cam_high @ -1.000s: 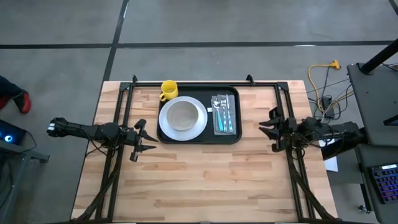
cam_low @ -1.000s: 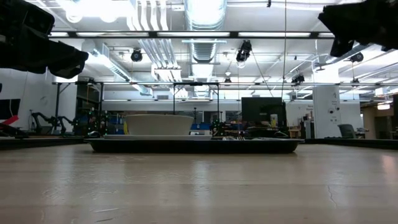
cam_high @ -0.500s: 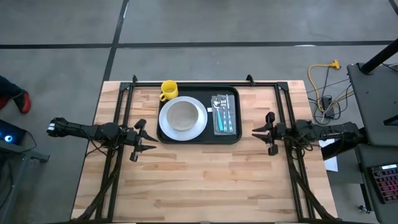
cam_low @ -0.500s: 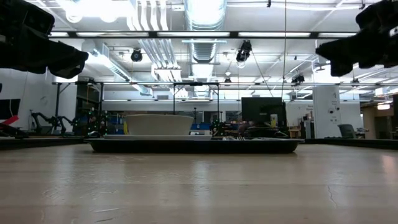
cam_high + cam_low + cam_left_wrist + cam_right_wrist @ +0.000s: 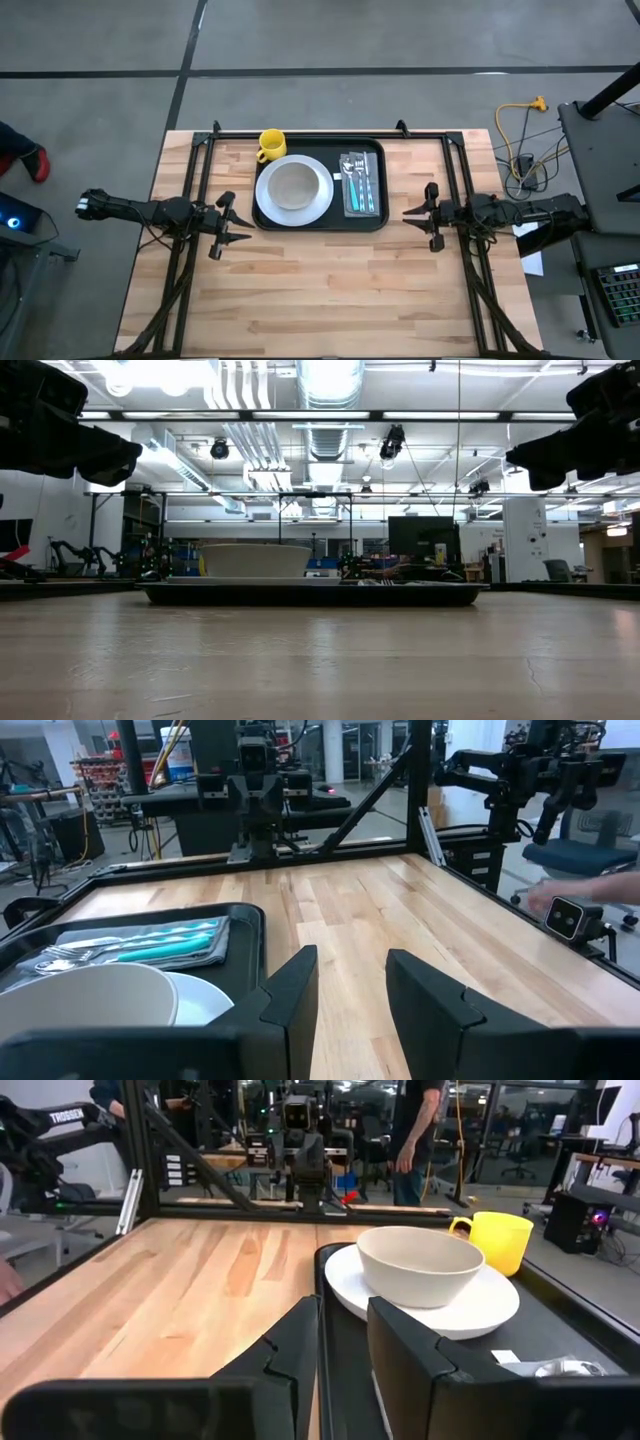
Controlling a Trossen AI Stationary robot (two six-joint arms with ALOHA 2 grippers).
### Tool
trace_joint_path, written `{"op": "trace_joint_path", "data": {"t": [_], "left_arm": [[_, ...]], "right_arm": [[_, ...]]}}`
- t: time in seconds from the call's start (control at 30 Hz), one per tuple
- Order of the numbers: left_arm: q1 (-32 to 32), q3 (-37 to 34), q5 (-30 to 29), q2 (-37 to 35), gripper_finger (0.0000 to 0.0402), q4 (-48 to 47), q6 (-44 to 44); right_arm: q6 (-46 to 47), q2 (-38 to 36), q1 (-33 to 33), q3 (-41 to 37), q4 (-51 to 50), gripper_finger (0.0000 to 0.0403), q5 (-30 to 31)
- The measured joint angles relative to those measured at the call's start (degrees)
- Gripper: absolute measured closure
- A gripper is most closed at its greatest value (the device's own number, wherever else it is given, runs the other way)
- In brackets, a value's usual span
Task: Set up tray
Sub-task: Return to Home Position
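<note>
Left arm: extended low over the table (image 5: pixel 330 290) on its left side. The left gripper (image 5: pixel 232 222) sits just left of the tray, apart from it, pointing toward it. In the left wrist view its fingers (image 5: pixel 296 992) stand spread with bare wood showing in the gap; nothing is held.

Yellow mug (image 5: pixel 270 145): upright at the tray's far left corner, handle turned left. Whether it stands inside the rim or on it cannot be told.

Tray (image 5: pixel 340 226): black, rectangular, lying flat at the far middle of the table, between the two grippers. In the low view it shows as a dark low band (image 5: pixel 300 596) flat on the wood.

Tray contents, left half: round white plate (image 5: pixel 318 203) carrying a white bowl (image 5: pixel 292 184), centred on the plate.

Tray contents, right half: grey napkin (image 5: pixel 372 206) laid lengthwise, just beside the plate. Cutlery (image 5: pixel 358 172) lies on top of it, side by side; blue and white pieces are visible.

Right arm: extended low over the table's right side. The right gripper (image 5: pixel 418 213) is near the tray's right edge, not touching it. In the right wrist view its fingers (image 5: pixel 296 1342) are parted by a narrow gap, empty.

Beyond the table, a person (image 5: pixel 415 1130) stands in the room.
</note>
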Motion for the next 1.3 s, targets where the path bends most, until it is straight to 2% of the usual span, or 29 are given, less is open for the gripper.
{"op": "trace_joint_path", "data": {"t": [0.23, 0.7, 1.07, 1.3], "left_arm": [[0.00, 0.00, 0.00, 0.00, 0.0299, 0.00, 0.00], [0.00, 0.00, 0.00, 0.00, 0.0299, 0.00, 0.00], [0.00, 0.00, -0.01, 0.00, 0.0299, 0.00, 0.00], [0.00, 0.00, 0.00, 0.00, 0.0299, 0.00, 0.00]], "right_arm": [[0.15, 0.22, 0.00, 0.00, 0.04, 0.0335, 0.04], [0.13, 0.24, 0.00, 0.00, 0.04, 0.0318, 0.17], [0.11, 0.24, 0.00, 0.00, 0.04, 0.0334, 0.15], [0.11, 0.24, 0.00, 0.00, 0.05, 0.0328, 0.13]]}}
